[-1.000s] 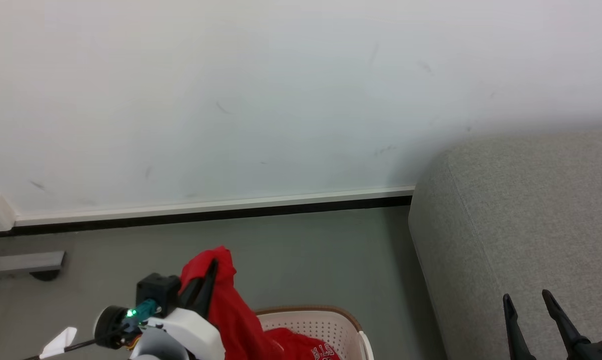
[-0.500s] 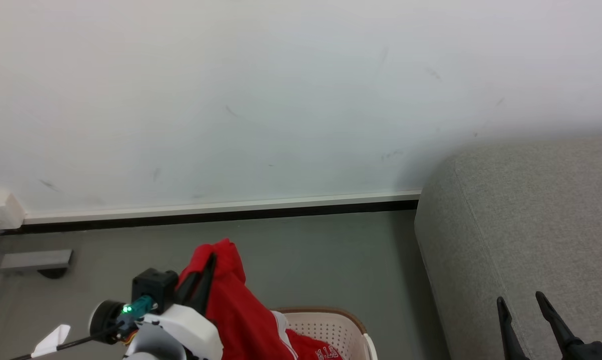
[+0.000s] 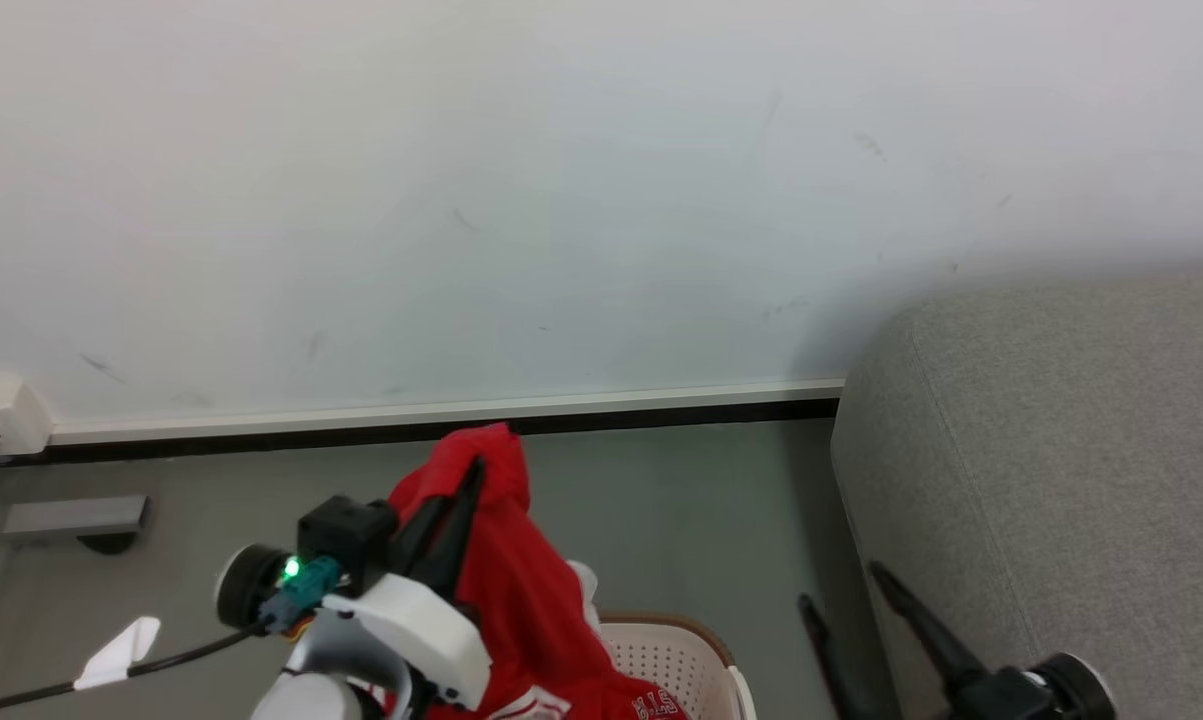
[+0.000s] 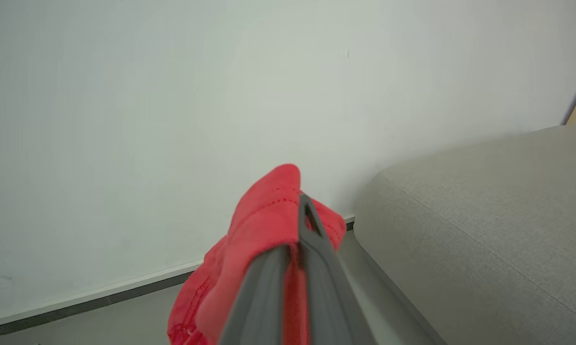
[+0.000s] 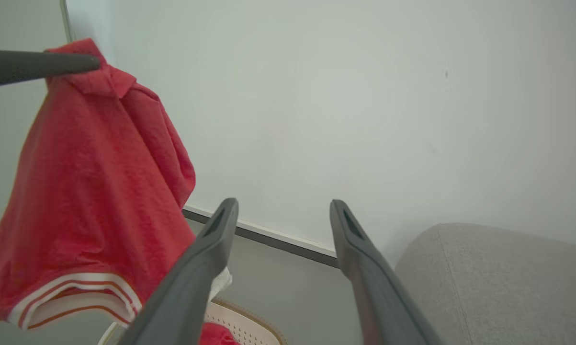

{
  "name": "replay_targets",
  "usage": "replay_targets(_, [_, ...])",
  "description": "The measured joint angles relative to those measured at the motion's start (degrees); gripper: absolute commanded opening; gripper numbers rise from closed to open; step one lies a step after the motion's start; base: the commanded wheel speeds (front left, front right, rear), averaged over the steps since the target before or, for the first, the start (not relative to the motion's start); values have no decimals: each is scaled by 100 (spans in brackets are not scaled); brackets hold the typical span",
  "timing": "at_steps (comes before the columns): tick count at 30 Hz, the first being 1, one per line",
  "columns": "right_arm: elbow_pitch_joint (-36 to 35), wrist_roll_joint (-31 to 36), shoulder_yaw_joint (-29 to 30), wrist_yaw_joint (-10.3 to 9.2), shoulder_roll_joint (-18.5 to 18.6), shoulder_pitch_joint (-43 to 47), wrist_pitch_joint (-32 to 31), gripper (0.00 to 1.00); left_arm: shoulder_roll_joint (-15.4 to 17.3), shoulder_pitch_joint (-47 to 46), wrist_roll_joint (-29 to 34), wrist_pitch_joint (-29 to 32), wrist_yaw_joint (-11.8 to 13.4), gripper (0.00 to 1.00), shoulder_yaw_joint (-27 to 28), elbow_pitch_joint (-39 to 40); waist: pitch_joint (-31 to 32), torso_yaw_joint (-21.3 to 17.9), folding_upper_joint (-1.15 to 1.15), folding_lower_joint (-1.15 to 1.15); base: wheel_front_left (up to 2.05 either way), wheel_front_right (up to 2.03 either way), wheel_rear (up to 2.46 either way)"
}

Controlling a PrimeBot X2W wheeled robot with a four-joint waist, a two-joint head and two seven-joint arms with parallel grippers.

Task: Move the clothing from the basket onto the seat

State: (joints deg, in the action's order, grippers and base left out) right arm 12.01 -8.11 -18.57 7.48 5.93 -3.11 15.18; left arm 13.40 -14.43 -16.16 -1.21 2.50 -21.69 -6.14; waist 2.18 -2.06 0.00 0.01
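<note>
My left pincer [image 3: 473,478] is pressed together on a red shirt [image 3: 506,570], pinching a bunch of cloth near its top. The shirt hangs free over the basket [image 3: 703,640], and its white-striped hem [image 5: 72,287] sits just above the basket's rim. A second red garment [image 3: 651,706] with white lettering lies inside the basket. My right pincer [image 3: 841,590] is spread and holds nothing. It is over the floor [image 3: 661,510], between the basket's rim and the sofa's [image 3: 1061,450] rounded side edge.

To carry the shirt well, I judge I should raise it until the hem is above both the rim and the sofa's edge, then swing it across slowly. The pinch is small and the cloth could slip. I would let go only once most of the shirt lies well inside the sofa's edge, so it cannot slide off to the floor.

As for room, bare floor lies between the basket and the sofa, and the wall [image 3: 561,200] is well back. My spread right pincer stands in the shirt's path and could snag the hanging cloth, so I would draw it aside first.
</note>
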Motion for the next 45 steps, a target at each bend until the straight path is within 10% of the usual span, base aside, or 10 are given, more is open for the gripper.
replay_targets(11, [-91,-210,-1269,0,-20,-592,0,100,-353,-330,4,314,-137,0,-523,571,-1,5,0,0,0,0,0])
replay_targets(26, [151,-457,-1272,0,-34,-938,0,100,-829,-436,-192,626,-490,0,-1448,1006,11,-93,0,0,0,0,0])
replay_targets(28, [248,-544,-1268,0,-41,-944,0,12,-857,-436,-242,675,-498,0,-1500,1082,24,-110,0,0,0,0,0])
replay_targets(29, [271,-568,-1261,0,-37,-946,0,0,-858,-433,-267,689,-498,0,-1517,1109,26,-118,0,0,0,0,0])
replay_targets(40, [332,-945,-1267,0,131,-972,-1,0,-773,-425,-356,775,-416,0,-1411,1038,19,-251,0,0,0,0,0])
replay_targets(42, [252,-1020,-1235,0,143,-969,-1,0,-754,-415,-361,761,-364,39,-1355,944,14,-289,0,0,0,0,0])
replay_targets(44, [165,-1141,-1222,0,181,-953,-2,0,-739,-389,-410,709,-344,100,-1311,813,8,-339,0,0,0,0,0])
replay_targets(45, [105,-1200,-1204,0,202,-942,-2,0,-737,-375,-457,680,-330,100,-1287,746,5,-367,0,0,0,0,0])
